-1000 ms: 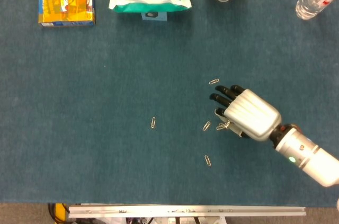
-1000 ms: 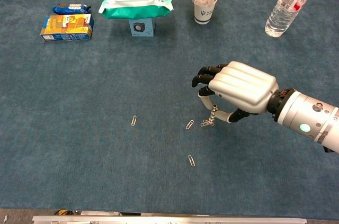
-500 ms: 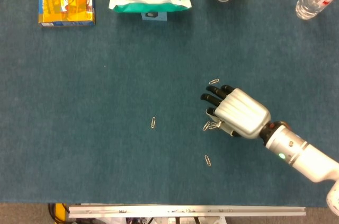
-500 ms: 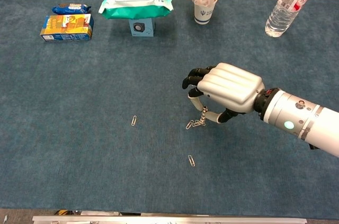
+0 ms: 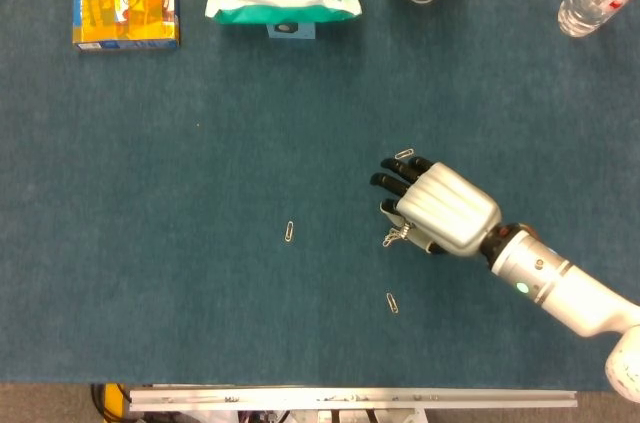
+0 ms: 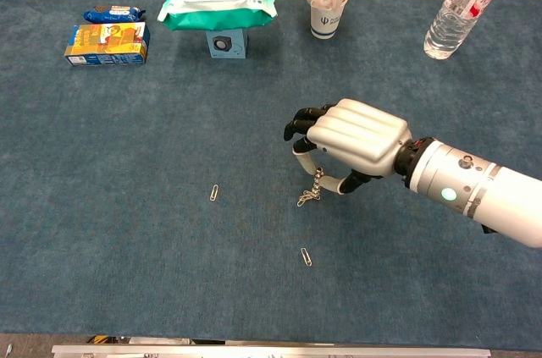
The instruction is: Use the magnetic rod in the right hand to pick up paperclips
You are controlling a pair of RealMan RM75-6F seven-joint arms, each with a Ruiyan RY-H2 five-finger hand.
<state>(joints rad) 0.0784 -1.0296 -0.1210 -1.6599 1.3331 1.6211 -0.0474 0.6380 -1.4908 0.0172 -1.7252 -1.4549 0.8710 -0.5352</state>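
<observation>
Right hand (image 6: pixel 351 140) hovered above blue cloth table (image 6: pixel 127 231), fingers curled around magnetic rod (image 6: pixel 312 170). Rod pointed downward, cluster of paperclips (image 6: pixel 308 195) dangling from tip. Loose paperclip (image 6: pixel 214 192) lay well left; another (image 6: pixel 306 256) nearer front edge; third (image 5: pixel 404 154) beside fingertips. Left hand unseen.

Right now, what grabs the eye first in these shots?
The right hand at centre-right of the blue table, gripping a rod with a chain of paperclips dangling from its tip. Next, loose clips on the cloth: one to the left, one nearer the front edge. Wipes pack and bottle line the far edge.
</observation>
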